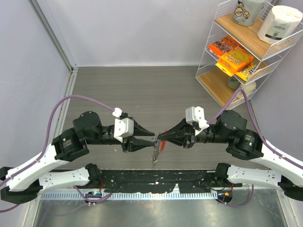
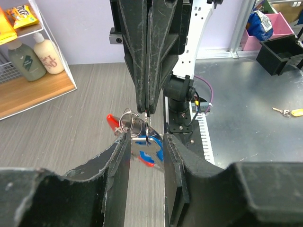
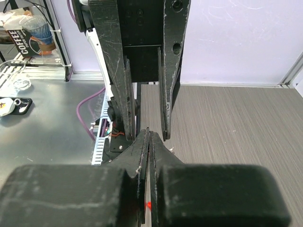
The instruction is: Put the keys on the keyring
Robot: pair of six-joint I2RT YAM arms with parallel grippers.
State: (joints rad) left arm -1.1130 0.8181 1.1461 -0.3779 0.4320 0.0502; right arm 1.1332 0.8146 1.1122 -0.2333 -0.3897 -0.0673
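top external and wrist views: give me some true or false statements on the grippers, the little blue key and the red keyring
1. The left gripper and right gripper meet tip to tip. True.
2. The right gripper's fingers are spread wide. False: they are pressed together, pinching the silvery metal ring.
3. A blue plastic key head sits between the left gripper's fingers. True.
4. The red curved clip lies on the white wire shelf. False: the clip hangs by the gripper tips.
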